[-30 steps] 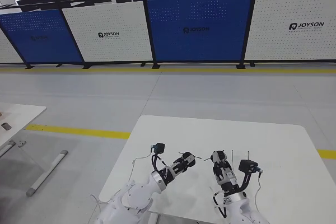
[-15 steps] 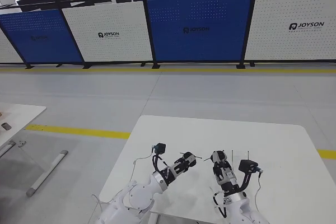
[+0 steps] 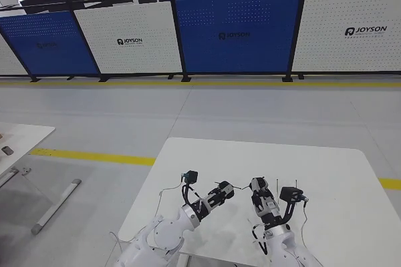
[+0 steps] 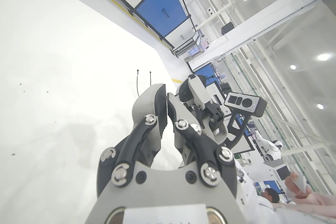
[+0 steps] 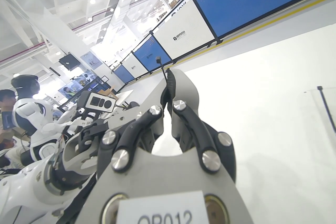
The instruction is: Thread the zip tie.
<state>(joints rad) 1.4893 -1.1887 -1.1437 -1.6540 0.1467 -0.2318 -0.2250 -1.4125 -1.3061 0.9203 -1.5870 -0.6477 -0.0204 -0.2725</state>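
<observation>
Zip tie [image 5: 158, 60] is pinched in right gripper [image 5: 168, 78], head above the tips; left gripper [image 4: 166, 97] fingers are closed on a thin black strip [image 4: 167, 98].

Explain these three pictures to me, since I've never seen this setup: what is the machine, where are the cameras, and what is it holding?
This is a two-armed robot working at a white table. The top view looks down from a camera above its arms. The other two come from a camera on each wrist, looking along that arm's own gripper. The right gripper is shut on a black zip tie, whose square head pokes out past the fingertips. The left gripper is also shut, with a dark sliver between its tips, probably a zip tie end; I cannot tell if it is the same tie. Two spare zip ties lie on the table beyond the grippers.
</observation>
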